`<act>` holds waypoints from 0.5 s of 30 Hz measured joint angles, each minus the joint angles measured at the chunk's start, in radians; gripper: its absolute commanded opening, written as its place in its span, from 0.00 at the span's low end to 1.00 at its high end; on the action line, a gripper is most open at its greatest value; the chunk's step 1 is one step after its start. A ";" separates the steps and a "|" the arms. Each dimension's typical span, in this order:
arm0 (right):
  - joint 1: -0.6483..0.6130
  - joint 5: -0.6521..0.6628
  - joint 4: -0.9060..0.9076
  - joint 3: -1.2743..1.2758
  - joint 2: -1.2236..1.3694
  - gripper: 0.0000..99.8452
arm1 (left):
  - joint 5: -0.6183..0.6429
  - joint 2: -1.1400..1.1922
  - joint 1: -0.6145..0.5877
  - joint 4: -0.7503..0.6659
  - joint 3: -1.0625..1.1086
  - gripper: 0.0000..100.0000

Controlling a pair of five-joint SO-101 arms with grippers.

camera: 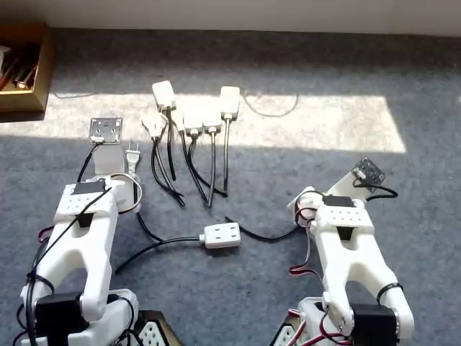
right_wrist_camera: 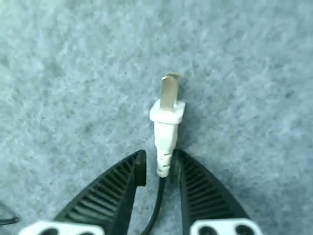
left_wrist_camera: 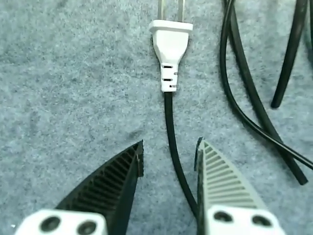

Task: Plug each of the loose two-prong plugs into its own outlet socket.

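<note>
Sunlit grey carpet, wooden box

Floor of grey, short-pile carpet over the whole scene, its nap flecked and slightly matted where seen close in the wrist views. A broad band of sunlight lies across the far part of the carpet, bright from the left edge and ending in a slanted edge short of the right side; the carpet before and beyond it is in shade. Far edge: pale strip of wall. Far left corner: open wooden box, contents indistinct
</note>
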 measured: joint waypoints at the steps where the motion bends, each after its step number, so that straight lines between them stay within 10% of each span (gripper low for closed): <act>1: 0.000 0.000 -0.005 0.000 0.000 0.13 | 0.000 0.000 0.000 0.000 0.000 0.19; 15: 0.032 0.052 -0.051 0.000 0.003 0.10 | 0.000 0.000 0.000 0.000 0.000 0.19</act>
